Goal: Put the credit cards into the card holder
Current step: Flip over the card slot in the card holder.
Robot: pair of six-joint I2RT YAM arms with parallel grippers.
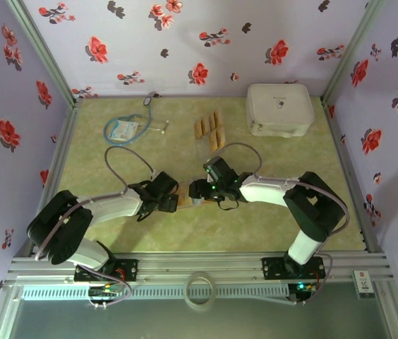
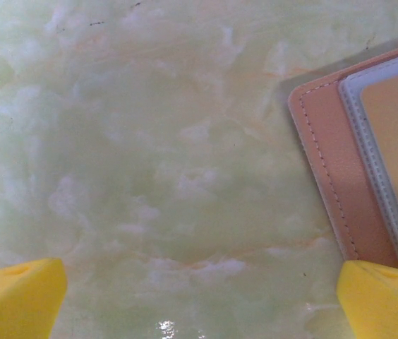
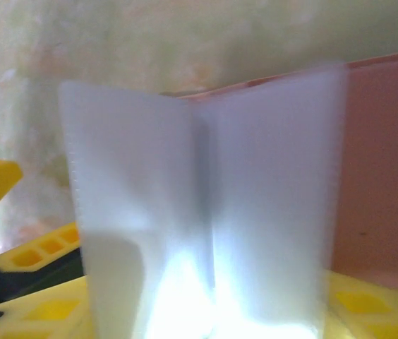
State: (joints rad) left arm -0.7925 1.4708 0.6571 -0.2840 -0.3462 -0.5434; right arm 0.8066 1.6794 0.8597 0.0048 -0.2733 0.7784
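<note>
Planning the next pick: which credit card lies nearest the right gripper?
The credit card at the cluster's near right end, lowest in the overhead view, is closest to the right gripper; the other cards lie farther back.

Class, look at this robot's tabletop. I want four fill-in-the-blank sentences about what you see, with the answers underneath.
1. The stethoscope has ___ tubing.
2. The white case sits in the table's far ___ corner.
3. The credit cards lie to the ___ of the white case.
4. The left gripper hovers near the card holder with its jaws ___.

Answers: blue; right; left; open
</note>
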